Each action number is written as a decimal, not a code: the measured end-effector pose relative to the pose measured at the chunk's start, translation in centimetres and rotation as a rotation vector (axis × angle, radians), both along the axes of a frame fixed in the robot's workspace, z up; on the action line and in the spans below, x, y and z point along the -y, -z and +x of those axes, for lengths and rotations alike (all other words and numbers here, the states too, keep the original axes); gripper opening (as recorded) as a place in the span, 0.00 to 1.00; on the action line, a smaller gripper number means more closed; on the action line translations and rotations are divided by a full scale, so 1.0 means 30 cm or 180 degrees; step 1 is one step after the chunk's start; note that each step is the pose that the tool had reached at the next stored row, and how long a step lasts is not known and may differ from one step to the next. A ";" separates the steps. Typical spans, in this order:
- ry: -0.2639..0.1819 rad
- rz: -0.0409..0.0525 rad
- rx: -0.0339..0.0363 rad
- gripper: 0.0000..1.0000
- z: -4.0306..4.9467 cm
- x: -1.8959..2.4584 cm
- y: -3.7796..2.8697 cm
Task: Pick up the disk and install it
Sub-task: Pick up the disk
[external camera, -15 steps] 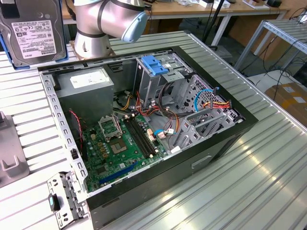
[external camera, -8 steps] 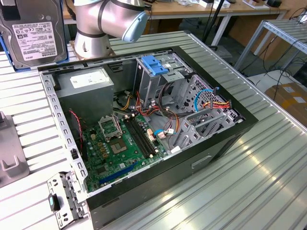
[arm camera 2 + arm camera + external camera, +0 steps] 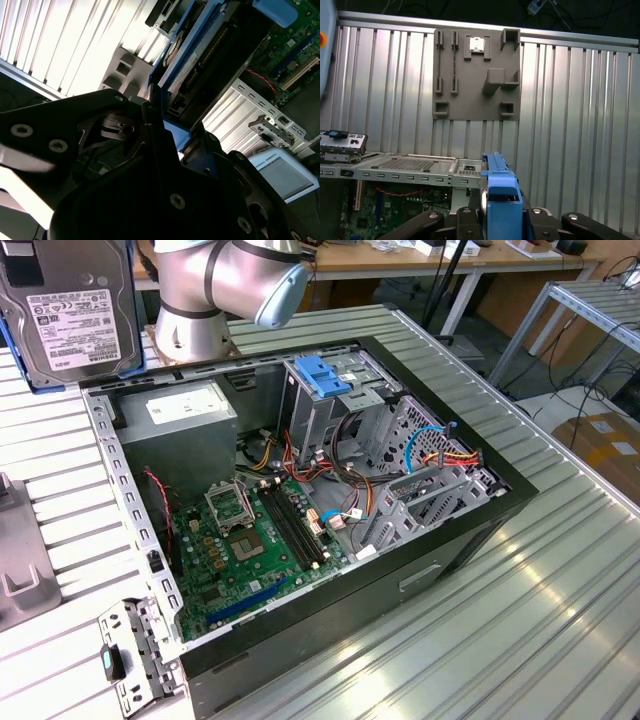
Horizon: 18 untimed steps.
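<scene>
Disk [image 3: 502, 197] inside the gripper [image 3: 501, 226] (edge-on)

Case [image 3: 430, 575] open on top: free access fr. above. Cables [image 3: 352, 486] (red, orange) crowd drive cage [image 3: 318, 415]; disk [image 3: 70, 310] clear outside.

A ribbed aluminium table [image 3: 560, 580] carries the scene. An open computer case [image 3: 420, 580] lies on its side on it. A grey slotted holder plate [image 3: 475, 75] rests flat nearby.
</scene>
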<state>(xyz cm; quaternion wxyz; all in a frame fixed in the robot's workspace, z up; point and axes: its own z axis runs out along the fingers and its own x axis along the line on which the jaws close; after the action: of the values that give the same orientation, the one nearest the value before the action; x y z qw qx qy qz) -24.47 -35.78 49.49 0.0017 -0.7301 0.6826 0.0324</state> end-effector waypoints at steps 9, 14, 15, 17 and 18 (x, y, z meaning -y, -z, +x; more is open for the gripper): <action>0.0000 0.0000 0.0000 0.37 0.000 0.024 0.001; 0.0000 0.0000 0.0000 0.37 0.021 0.130 0.008; 0.0000 0.0000 0.0000 0.37 0.027 0.139 0.009; 0.0000 0.0000 0.0000 0.37 0.030 0.145 0.009; 0.0000 0.0000 0.0000 0.37 0.031 0.147 0.010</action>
<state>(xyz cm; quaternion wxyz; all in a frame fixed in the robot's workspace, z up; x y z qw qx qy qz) -23.55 -40.18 49.21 0.0017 -0.7301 0.6826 0.0324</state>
